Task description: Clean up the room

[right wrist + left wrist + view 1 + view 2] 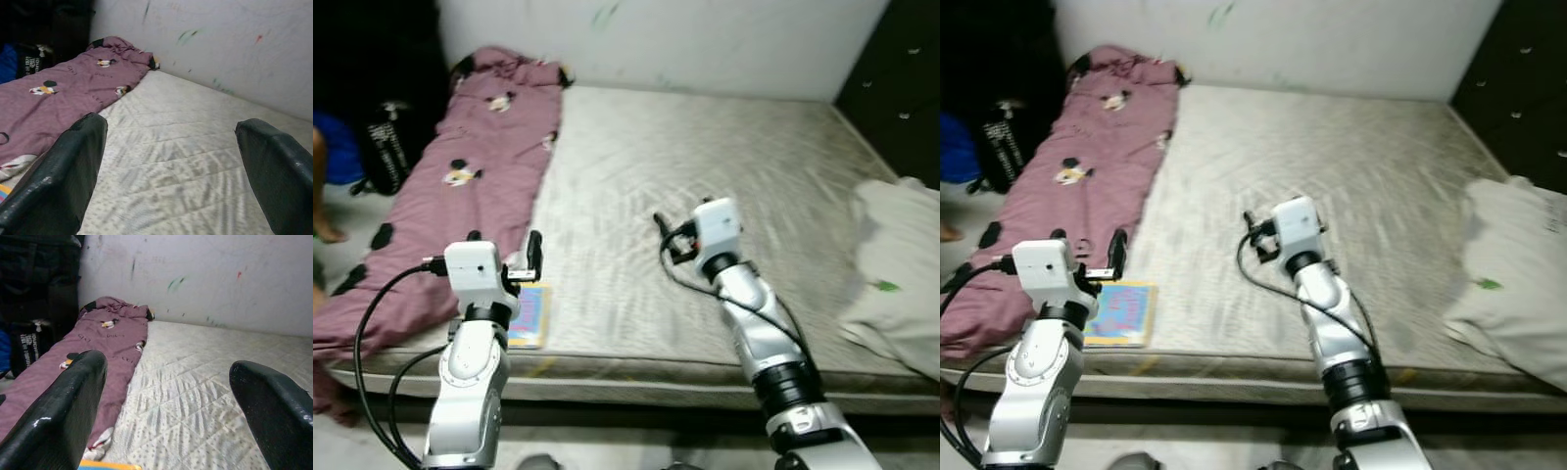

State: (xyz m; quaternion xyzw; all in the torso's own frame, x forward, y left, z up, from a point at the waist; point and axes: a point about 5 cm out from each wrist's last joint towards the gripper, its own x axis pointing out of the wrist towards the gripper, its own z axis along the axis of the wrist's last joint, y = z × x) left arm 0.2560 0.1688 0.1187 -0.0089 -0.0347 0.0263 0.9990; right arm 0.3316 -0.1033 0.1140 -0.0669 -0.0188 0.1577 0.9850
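Note:
A colourful book (pixel 529 315) lies flat on the grey mattress (pixel 705 157) near its front left edge. A purple blanket (pixel 480 166) with cartoon prints runs along the mattress's left side, up to the wall. My left gripper (pixel 505 245) hovers well above the book, open, with nothing between its fingers (pixel 63 411). My right gripper (pixel 171 166) is held over the middle of the mattress, also open and empty, pointing toward the blanket and the wall. A crumpled white cloth (pixel 896 264) lies on the right edge of the mattress.
A black bag (pixel 384 147) stands on the floor at the left beside something blue, and part of a person's foot (pixel 323 230) is at the left edge. A dark dresser (pixel 901 78) stands at the back right. The mattress's front edge is right below my arms.

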